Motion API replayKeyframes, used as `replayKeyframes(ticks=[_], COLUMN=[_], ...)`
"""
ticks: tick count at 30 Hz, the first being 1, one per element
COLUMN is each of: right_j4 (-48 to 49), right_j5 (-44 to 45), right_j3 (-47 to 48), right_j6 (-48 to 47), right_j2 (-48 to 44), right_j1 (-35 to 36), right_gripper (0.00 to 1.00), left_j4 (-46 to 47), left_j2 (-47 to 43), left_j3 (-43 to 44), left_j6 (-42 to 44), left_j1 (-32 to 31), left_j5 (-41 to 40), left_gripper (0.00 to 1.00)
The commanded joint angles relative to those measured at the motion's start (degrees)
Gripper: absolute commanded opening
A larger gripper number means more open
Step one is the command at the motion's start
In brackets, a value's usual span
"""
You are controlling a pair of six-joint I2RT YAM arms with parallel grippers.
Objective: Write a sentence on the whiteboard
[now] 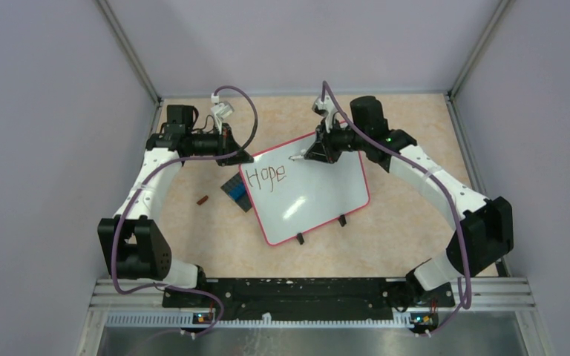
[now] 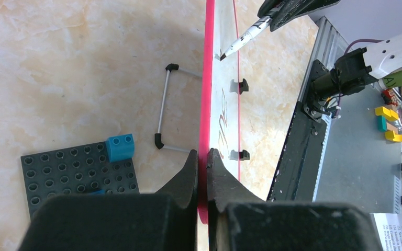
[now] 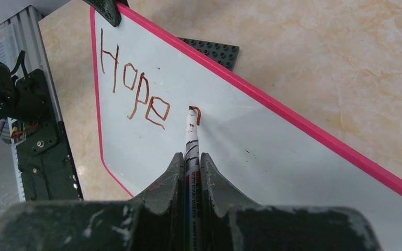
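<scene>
large glossy white whiteboard, thin pink-red frame, two black feet: stood tilted on the beige marbled bench. handwritten red-brown sentence: only "hope" and one small hooked stroke are written, at the board's upper left. left end effector: clamped on the frame edge. right end effector: pinched on a white marker pen, tip touching the hooked stroke. dark grey studded plate: laid beside the board.

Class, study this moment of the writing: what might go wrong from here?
The left claw pinches only the whiteboard by its thin pink edge; pressure from the marker could pivot the board and skew the next letter.
The marker might slip in the right claw, breaking the stroke.
</scene>
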Motion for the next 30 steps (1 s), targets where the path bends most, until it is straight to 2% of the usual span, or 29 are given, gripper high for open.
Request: replayKeyframes(ticks=[1,19,30], right_j4=[0.85,1.09,1.29], right_j5=[1.32,0.59,-1.08], right_j3=[-0.78,-10.21,-6.05], right_j6=[-1.68,-2.03,-1.20], right_j2=[-0.11,-4.26,-3.43], right_j1=[0.33,0.58,3.76], right_gripper=[0.00,0.00,0.00], left_j4=[-0.26,-0.04,-0.02], left_j2=[0.74,0.14,-0.21], left_j3=[-0.28,-0.66,-1.05], left_j6=[2.08,1.75,1.72], left_j1=[-0.40,-0.40,-0.40], left_j5=[-4.16,-4.11,-4.16], left_gripper=[0.00,0.00,0.00])
